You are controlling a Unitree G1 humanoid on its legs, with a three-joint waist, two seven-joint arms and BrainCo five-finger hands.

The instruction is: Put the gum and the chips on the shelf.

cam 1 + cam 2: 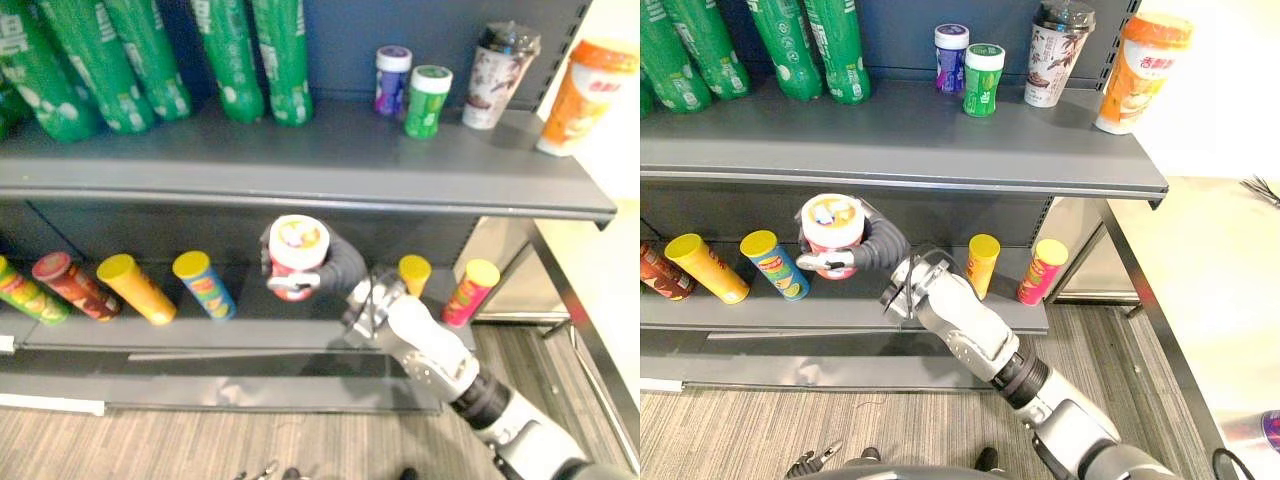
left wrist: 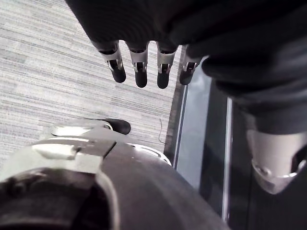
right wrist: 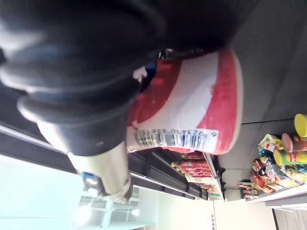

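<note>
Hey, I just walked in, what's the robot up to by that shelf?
The robot's right hand is curled round a red-and-white gum bottle, holding it in front of the lower shelf, at the gap between a blue can and a yellow can. The bottle looks not yet set down. A purple bottle and a green bottle, probably also gum, stand on the upper shelf. The left hand hangs open over the floor.

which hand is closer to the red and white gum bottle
Right. The right hand is curled round the gum bottle; the left hand hangs over the floor, away from it.
</note>
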